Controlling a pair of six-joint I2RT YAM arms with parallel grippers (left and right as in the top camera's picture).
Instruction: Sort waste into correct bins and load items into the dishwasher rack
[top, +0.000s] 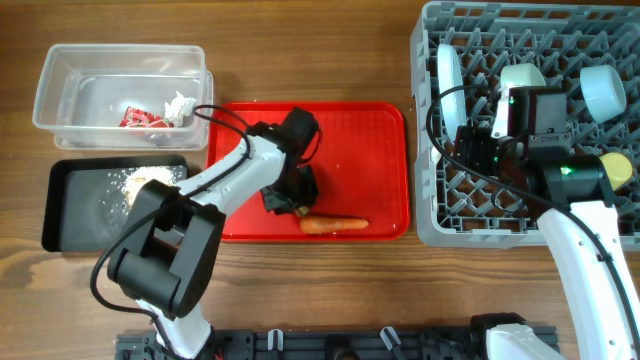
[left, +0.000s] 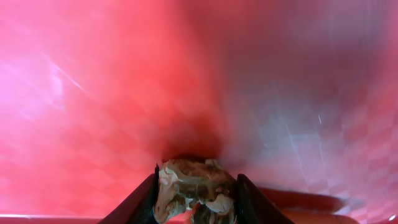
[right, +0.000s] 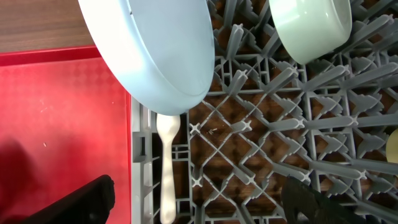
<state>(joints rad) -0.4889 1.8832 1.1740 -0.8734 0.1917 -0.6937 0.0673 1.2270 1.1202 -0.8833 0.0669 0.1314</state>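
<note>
Currently the clear tub (top: 90, 90) holds a red wrapper (top: 136, 119) and tissue (top: 180, 106).

Left arm (top: 222, 176) and right arm (top: 586, 242) are white with black joints.

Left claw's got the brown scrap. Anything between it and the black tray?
Nothing visible does. The brown scrap sits in the left claw over the red tray. The black tray lies just beyond that tray's low rim, its near end partly hidden by the left arm.
</note>
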